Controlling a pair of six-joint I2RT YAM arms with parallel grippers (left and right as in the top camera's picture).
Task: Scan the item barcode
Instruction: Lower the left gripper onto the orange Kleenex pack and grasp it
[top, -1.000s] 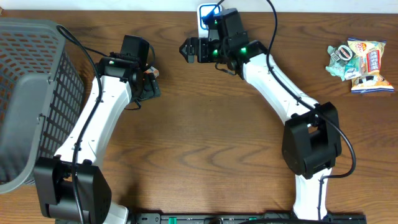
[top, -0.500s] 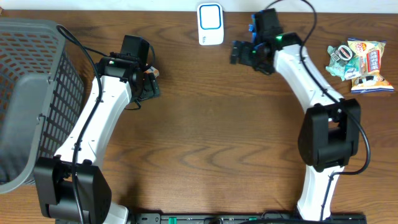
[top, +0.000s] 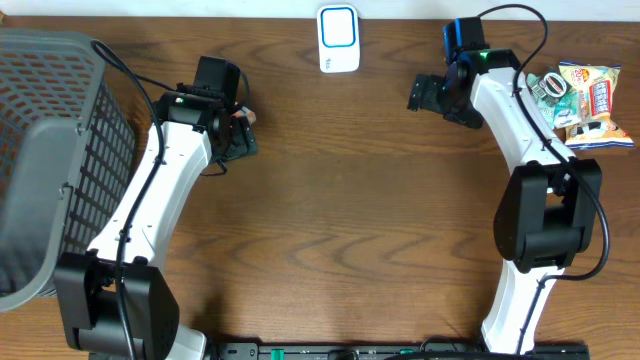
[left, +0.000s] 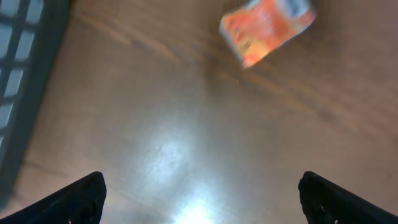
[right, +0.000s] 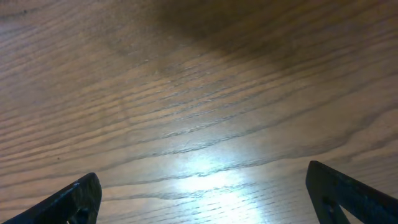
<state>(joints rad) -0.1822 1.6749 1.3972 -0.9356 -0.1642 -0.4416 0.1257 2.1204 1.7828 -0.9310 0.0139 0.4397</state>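
The left gripper (top: 238, 140) hangs over the wooden table (top: 330, 220) with its jaws spread wide and nothing between them. In its wrist view the two dark fingertips (left: 81, 196) sit at the lower corners, with only bare, glossy wood in the gap. Ahead of those fingertips, and a little toward the right-hand one, a blurred orange packet (left: 267, 28) lies flat on the wood, apart from the gripper. On this gripper's left side stands the grey mesh basket (top: 70, 80), and its wall shows as a dark grid at the edge of the wrist view. From overhead, the part of its inside that shows is plain grey, and I cannot tell whether anything lies in it.

The right gripper (top: 422, 93) is also spread to its full width and holds nothing, its wrist view taking in only wood grain. Seen from overhead it points toward the left. Beyond it on that side, by the table's far edge and well apart from it, lies the white scanner (top: 338, 38) with its blue-framed face. Behind the gripper, on the far side of its arm, sits a heap of snack packets (top: 585, 105): a yellow bag with a red-and-blue label and a crumpled mint-green wrapper. They lie just beside the right forearm, and I cannot tell whether they touch it.
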